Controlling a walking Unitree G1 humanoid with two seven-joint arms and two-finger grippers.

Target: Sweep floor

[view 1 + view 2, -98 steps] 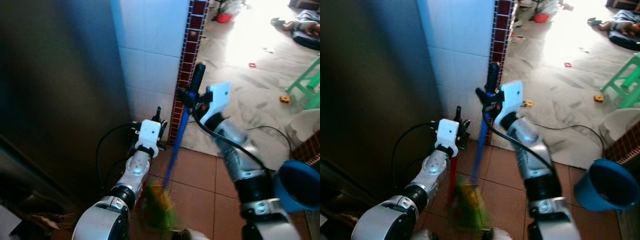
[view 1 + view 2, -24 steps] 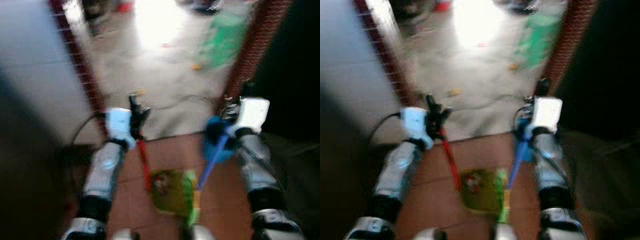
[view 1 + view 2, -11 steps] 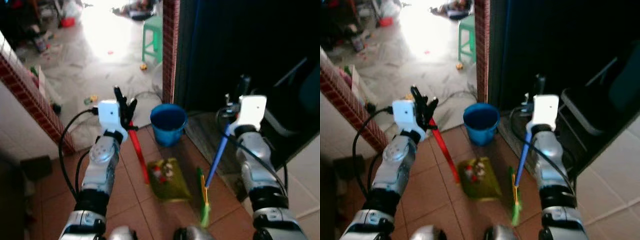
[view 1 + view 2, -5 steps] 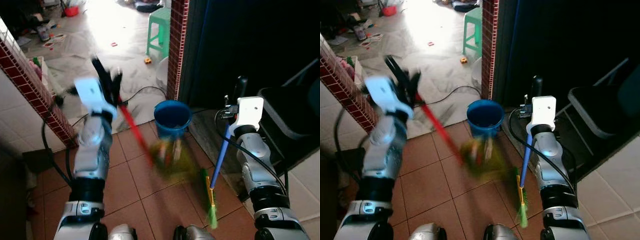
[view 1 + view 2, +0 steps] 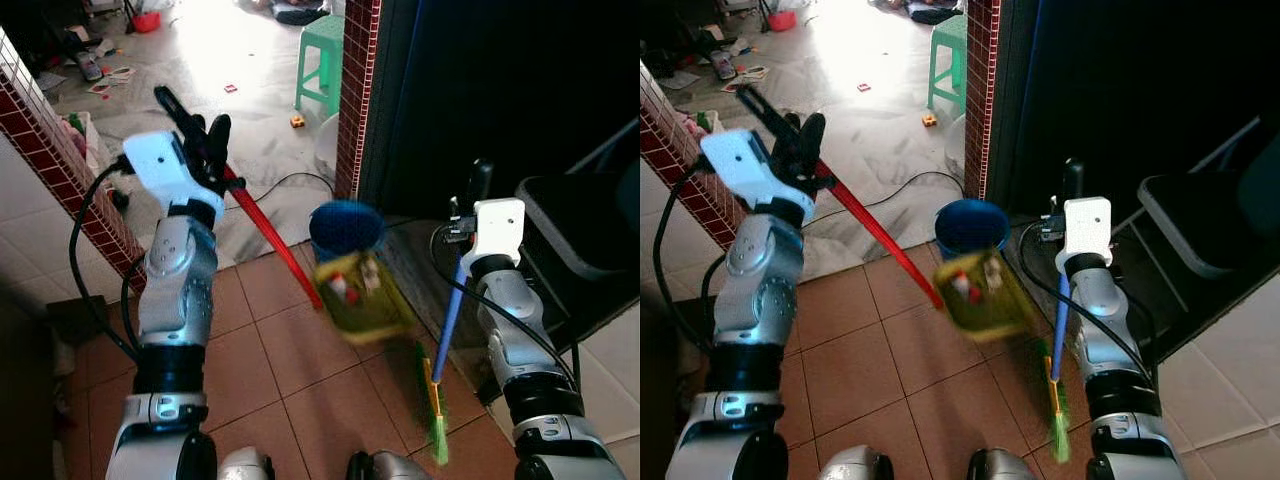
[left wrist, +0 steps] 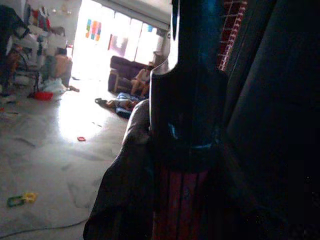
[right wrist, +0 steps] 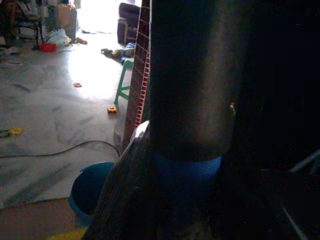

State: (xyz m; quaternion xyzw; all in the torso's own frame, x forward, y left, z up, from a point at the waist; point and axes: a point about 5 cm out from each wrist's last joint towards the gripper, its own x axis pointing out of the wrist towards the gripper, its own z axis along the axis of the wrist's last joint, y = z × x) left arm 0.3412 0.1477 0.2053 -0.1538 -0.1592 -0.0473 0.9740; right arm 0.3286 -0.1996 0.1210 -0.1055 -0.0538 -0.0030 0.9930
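The left gripper (image 5: 205, 150), arm raised high, clenches the red handle of the dustpan (image 5: 360, 293), whose pan hangs tilted in front of the blue bucket (image 5: 345, 225). The right gripper (image 5: 470, 205), forearm about level, grasps the broom (image 5: 447, 320), bristles down on the floor (image 5: 270, 370).

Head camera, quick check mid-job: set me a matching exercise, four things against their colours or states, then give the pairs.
Things:
1. dustpan
2. bucket
3. broom
4. stool

States:
A. green, standing out on the grey floor
B. blue handle, held by the right tool
C. blue, standing by the brick pillar
D. yellow-green, lifted on a red handle by the left tool

Pairs: 1-D, 2-C, 3-B, 4-A
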